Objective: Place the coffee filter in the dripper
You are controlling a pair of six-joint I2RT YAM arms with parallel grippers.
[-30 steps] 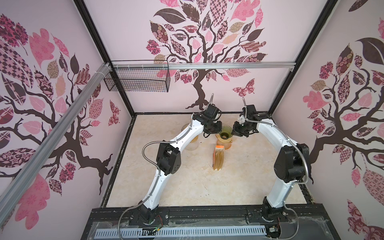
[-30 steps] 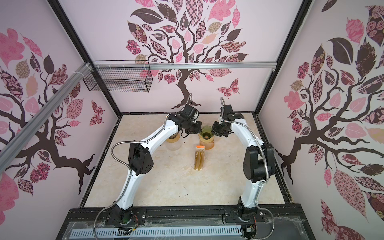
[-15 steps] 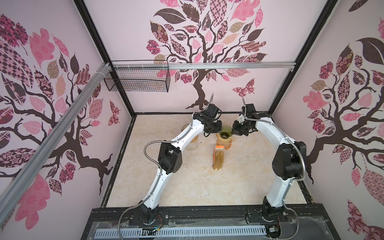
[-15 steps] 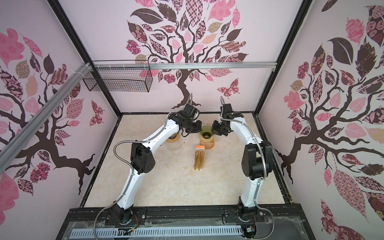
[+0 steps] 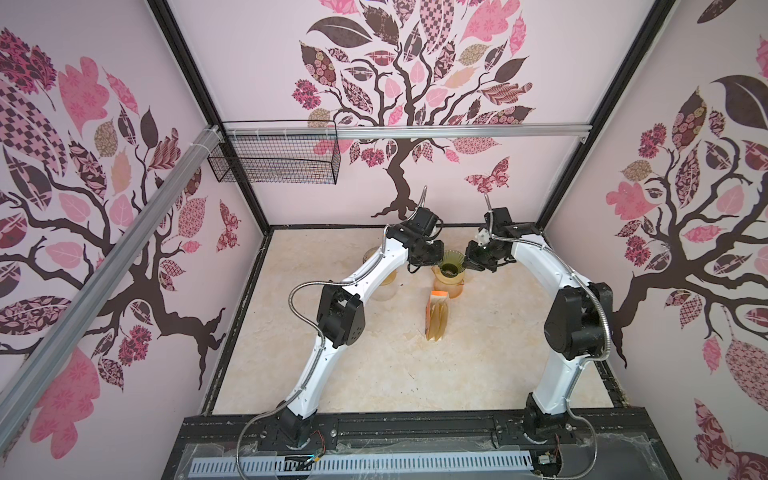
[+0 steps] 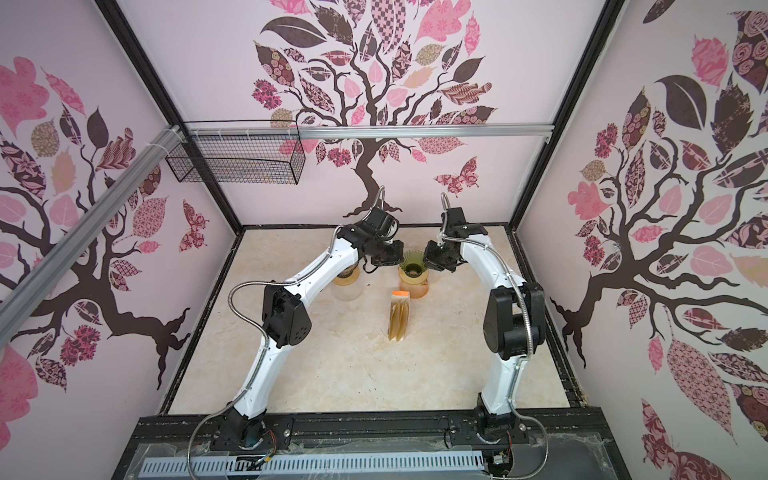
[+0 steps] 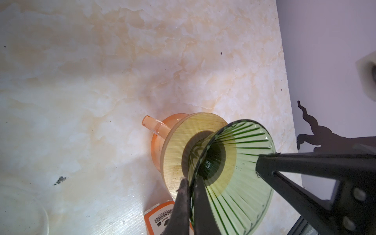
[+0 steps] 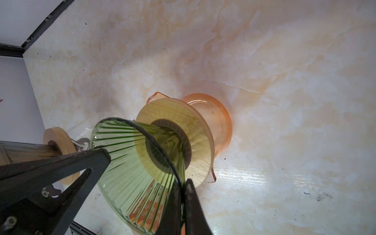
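While two arms share one glass rim: the left fingers (image 7: 180, 207) are clamped on the lip of the green dripper (image 7: 240, 193), one inside the cone and one outside. The right fingers (image 8: 194, 209) are clamped on the opposite lip the same way.
Dripper seat: its wooden collar (image 7: 177, 146) lies over the mouth of the orange carafe (image 8: 219, 122). Whether it is fully seated or a little raised, I cannot tell.
Coffee filter: none shows inside the cone. The filter pack (image 5: 437, 318) lies flat on the bench (image 5: 395, 374), just in front of the carafe, with its orange label end nearest it.
Risk, glass: if the arms move out of step, the rigid rim likely takes the strain and could chip or twist out of a pinch.
Risk, tipping: a sideways pull could drag the collar and topple the carafe.
Risk, order: neither arm is free to fetch a filter, and a release while the cone is off level could drop it.
Risk, paper: thin stacked filters may come out several at once.
Edges: the back wall (image 5: 332, 208) is near behind the carafe. A second glass server (image 6: 347, 286) stands under the left forearm, so a left retreat should rise first.
Open room: the bench toward the arm bases, beyond the pack, is bare and wide.
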